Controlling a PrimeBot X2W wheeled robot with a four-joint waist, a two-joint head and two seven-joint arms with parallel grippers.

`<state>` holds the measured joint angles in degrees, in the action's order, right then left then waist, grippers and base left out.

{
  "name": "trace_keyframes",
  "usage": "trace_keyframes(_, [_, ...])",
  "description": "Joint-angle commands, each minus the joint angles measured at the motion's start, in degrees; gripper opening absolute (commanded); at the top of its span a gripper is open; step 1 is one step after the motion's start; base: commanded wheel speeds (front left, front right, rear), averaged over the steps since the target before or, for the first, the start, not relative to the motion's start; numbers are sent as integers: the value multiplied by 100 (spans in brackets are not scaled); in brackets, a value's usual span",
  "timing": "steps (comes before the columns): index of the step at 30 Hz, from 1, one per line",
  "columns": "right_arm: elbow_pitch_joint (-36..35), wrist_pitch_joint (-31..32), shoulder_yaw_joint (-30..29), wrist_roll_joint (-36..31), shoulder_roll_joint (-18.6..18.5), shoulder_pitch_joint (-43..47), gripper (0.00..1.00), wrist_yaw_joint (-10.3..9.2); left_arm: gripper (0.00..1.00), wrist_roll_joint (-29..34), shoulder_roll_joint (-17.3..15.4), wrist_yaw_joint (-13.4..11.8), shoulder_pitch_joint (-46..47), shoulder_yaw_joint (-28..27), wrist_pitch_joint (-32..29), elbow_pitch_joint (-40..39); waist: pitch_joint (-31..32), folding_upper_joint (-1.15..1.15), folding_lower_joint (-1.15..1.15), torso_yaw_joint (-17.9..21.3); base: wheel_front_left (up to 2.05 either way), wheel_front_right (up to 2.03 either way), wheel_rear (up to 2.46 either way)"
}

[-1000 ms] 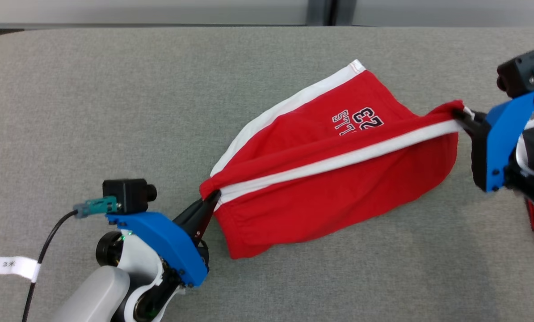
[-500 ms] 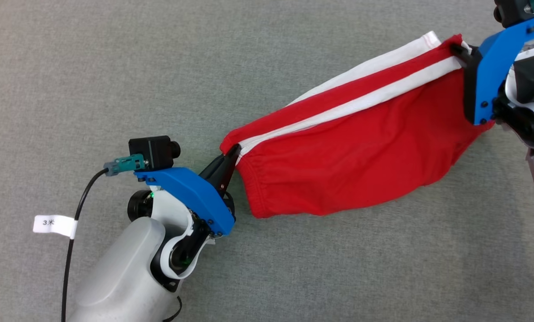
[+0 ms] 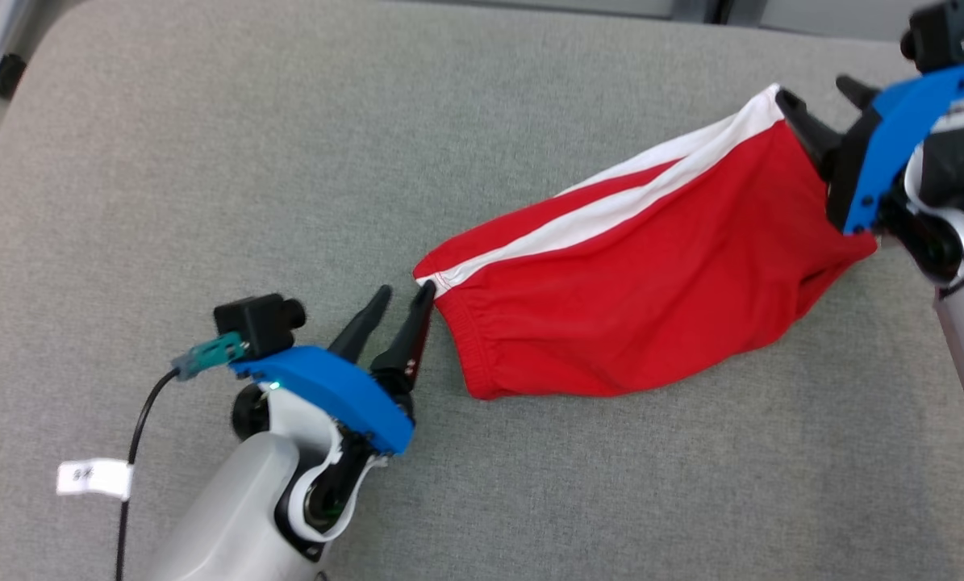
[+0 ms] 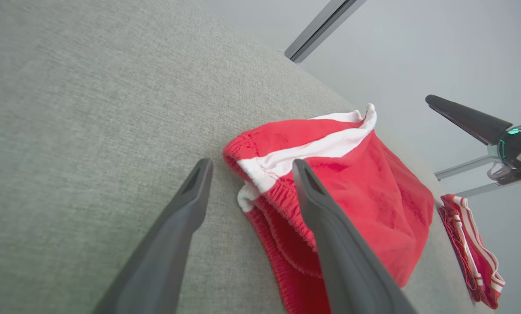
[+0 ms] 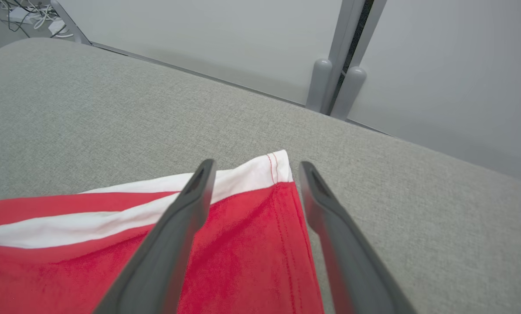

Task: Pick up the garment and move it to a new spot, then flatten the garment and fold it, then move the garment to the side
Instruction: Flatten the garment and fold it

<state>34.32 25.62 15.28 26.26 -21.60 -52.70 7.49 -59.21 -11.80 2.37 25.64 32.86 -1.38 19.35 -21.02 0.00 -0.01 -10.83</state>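
My red garment point(image 3: 635, 307) lies on the grey table point(image 3: 207, 161) between my hands. My left hand point(image 3: 405, 289) gapes beside its waistband corner; my right hand point(image 3: 814, 89) gapes over the hem corner.

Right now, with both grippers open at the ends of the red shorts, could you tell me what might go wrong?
1. The left gripper has one finger against the waistband corner of the red shorts; pulling back could snag it and spoil the fold.
2. The right gripper has the hem corner between its open fingers, with a similar snag risk.
3. The layers look misaligned, a white stripe peeking out along the far edge, so the next fold may come out crooked.
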Motion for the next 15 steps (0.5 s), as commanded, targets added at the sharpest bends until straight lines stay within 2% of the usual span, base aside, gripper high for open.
trace_keyframes(1, [67, -102, -46, 59, -49, 199, 100, 1, 100, 110, -82, 10, -30, -32, 143, 35, 122, 0, 1, 46, 0, 0, 0])
trace_keyframes(5, [220, -367, -256, 237, -130, 566, 100, 1, 100, 273, -81, 119, -222, -184, 862, 154, 324, 0, 1, -1, 0, 0, 0])
trace_keyframes(9, [332, -645, -558, 325, -55, 831, 100, 2, 100, 737, -193, 175, -215, -241, 1475, 375, 369, 0, 1, -7, 0, 0, 0])
trace_keyframes(13, [496, -863, -776, 325, -2, 975, 100, 2, 100, 1436, -185, 109, -168, -389, 1652, 512, 350, 0, 1, -61, 0, 0, 0])
trace_keyframes(15, [574, -930, -875, 274, -10, 953, 100, 2, 100, 1807, -98, 84, -191, -653, 1658, 325, 277, 0, 1, -109, 0, 0, 0])
